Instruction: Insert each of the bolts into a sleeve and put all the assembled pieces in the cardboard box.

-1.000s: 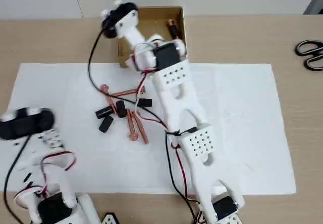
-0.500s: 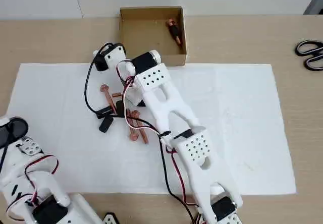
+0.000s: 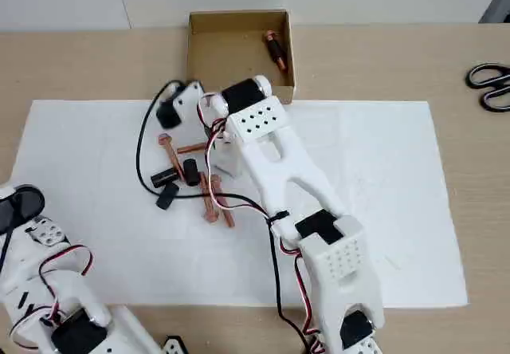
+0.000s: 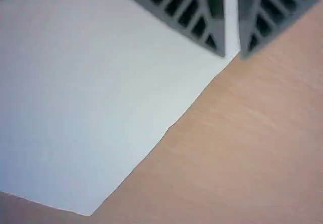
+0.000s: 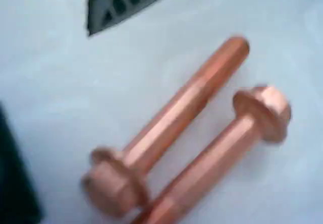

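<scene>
One assembled piece (image 3: 276, 47) in the cardboard box (image 3: 209, 59). Left to do: copper bolts (image 5: 171, 128) and black sleeves (image 3: 166, 177), heaped loose on white paper (image 3: 382, 194) near the box. Right gripper (image 3: 225, 161): hovers just above two bolts lying head to tail, likely to pick one; apart or together, cannot tell. Left gripper (image 4: 232, 52): nearly together, holds nothing, parked over the paper's corner on the desk (image 4: 252, 143), clear of the pile.
</scene>
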### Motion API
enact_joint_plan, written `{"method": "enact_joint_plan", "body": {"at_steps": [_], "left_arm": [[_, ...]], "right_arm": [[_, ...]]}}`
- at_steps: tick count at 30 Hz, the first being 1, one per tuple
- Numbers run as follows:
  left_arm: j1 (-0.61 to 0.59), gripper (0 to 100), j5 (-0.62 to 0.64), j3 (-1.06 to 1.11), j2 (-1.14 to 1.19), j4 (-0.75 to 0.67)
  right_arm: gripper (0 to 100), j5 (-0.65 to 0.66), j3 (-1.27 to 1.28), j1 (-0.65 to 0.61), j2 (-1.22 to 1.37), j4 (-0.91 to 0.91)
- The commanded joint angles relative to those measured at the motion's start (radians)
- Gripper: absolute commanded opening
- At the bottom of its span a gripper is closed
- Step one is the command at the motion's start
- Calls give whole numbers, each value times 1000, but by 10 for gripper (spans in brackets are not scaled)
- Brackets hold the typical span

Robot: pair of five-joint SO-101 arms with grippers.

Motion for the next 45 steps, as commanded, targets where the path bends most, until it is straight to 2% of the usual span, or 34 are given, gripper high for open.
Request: {"method": "enact_joint_plan", "body": {"at_steps": [1,8,16,28,45], "left_arm": [[-3,7,-9,-2,-2,-21],[-3,7,-9,-1,-2,-20],[-5,7,-9,54,-2,-21],[-5,7,-9,68,-2,-25],[-5,7,-9,68,-2,-23]], "right_arm": [[137,57,25,-13,-74,2],[137,152,25,-13,-74,-22],[138,209,29,-13,-71,-134],[137,209,25,-15,76,-245],[136,192,25,-18,228,-243]]}}
